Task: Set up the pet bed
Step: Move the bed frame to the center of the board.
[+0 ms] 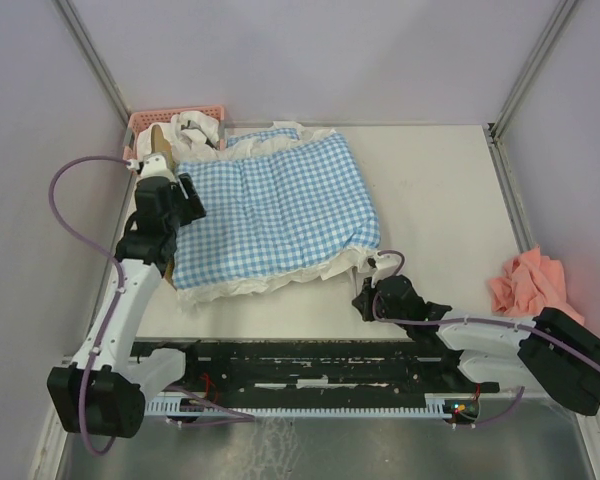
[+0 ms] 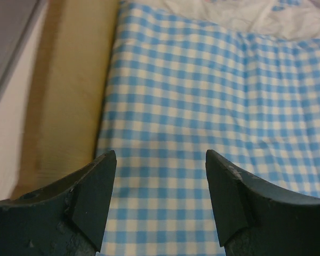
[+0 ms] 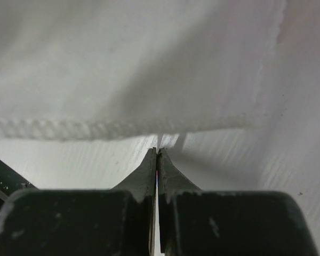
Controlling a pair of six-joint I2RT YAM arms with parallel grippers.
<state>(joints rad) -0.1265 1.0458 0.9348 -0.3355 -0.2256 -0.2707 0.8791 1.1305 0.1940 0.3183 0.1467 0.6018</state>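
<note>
Jaws of the left gripper (image 2: 160,160) stood wide apart and held nothing. Its two dark fingers (image 2: 93,197) hung over the blue-and-white gingham bedding (image 1: 270,205), near that cover's left edge, and whether they touched the fabric could not be told. Just beside that edge ran a light-wood side rail of the pet bed (image 2: 69,90).

On the right gripper (image 3: 157,152) the jaws were pressed fully together, tip against tip, with nothing visible between them. They sat low over the pale table (image 1: 430,180), just short of the stitched hem of the bedding's white ruffle (image 3: 122,128), which lay across the wrist view in front of them without being pinched.

By count: two arms and two grippers, one open and one closed. One pet bed lay at the table's far left, almost wholly covered by the one gingham bedding piece, so that only its wooden rail and a bit of its headboard by the far corner showed. One pink basket (image 1: 145,122) stood in that far-left corner, touching the bed's head end, with one crumpled white cloth (image 1: 195,125) in it. One salmon-pink cloth (image 1: 525,280) lay bunched at the table's right edge, well apart from the bed.
</note>
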